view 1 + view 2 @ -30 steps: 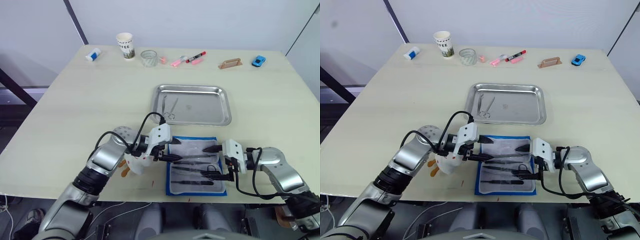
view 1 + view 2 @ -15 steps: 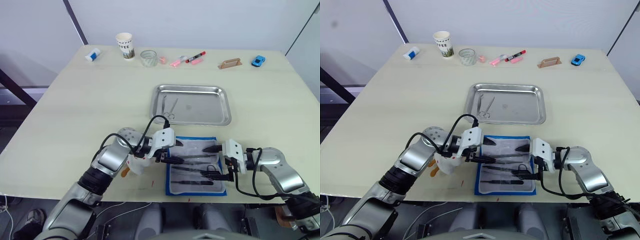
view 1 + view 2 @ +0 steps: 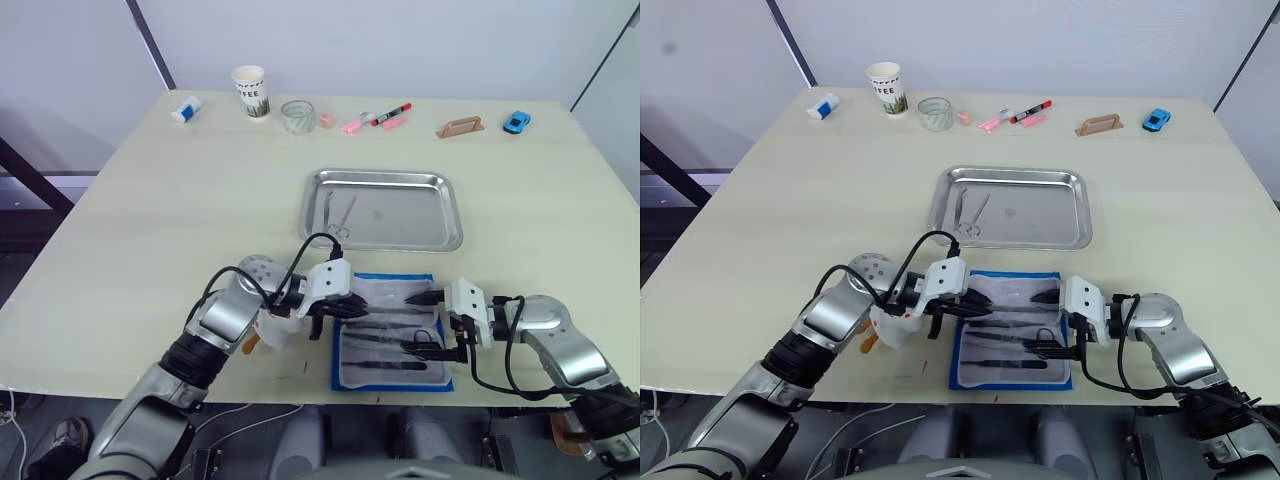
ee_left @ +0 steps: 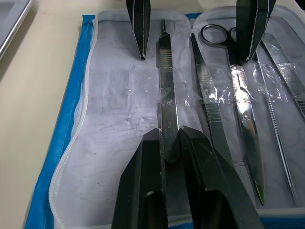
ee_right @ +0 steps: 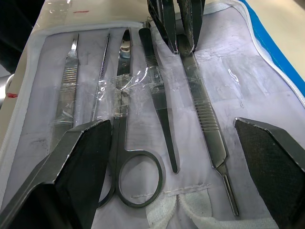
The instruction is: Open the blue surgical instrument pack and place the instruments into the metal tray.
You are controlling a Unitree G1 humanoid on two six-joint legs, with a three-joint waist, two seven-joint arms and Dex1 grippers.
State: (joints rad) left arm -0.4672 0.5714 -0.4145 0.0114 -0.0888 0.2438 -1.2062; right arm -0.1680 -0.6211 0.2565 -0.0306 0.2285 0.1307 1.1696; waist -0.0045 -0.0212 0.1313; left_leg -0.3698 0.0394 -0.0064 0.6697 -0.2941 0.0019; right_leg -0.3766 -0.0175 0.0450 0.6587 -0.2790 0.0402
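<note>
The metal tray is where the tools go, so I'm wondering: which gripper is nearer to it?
Left. The left gripper sits just below the metal tray's near-left corner; the right gripper is lower over the blue surgical instrument pack.

The light is bright, even and soft over the whole worktop (image 3: 150, 200), and the shadows under the arms are short and pale. The metal tray (image 3: 383, 209) gives a mild grey shine without hard glare, while in the wrist views the clear film over the instruments (image 4: 214, 95) shows small white glints. The head views are sharp to the edges with no clear bending of lines; in the right wrist view the near fingertips (image 5: 81, 157) look soft and out of focus.
</note>
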